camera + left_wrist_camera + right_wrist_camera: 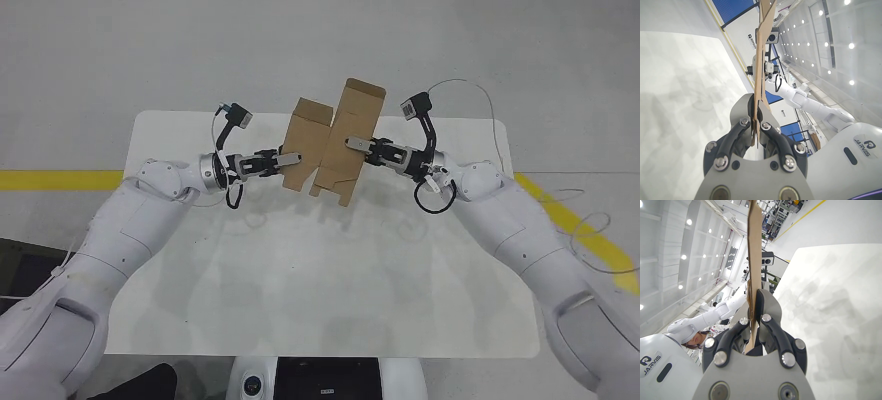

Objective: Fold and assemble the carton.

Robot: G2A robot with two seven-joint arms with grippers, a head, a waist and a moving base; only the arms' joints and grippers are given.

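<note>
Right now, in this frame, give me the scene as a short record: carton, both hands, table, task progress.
carton: brown cardboard, flattened, held in the air over the table's far side
left hand: shut on one edge of the carton
right hand: shut on the opposite edge
table: white, carton appears lifted off it
progress: no box shape formed yet
</note>
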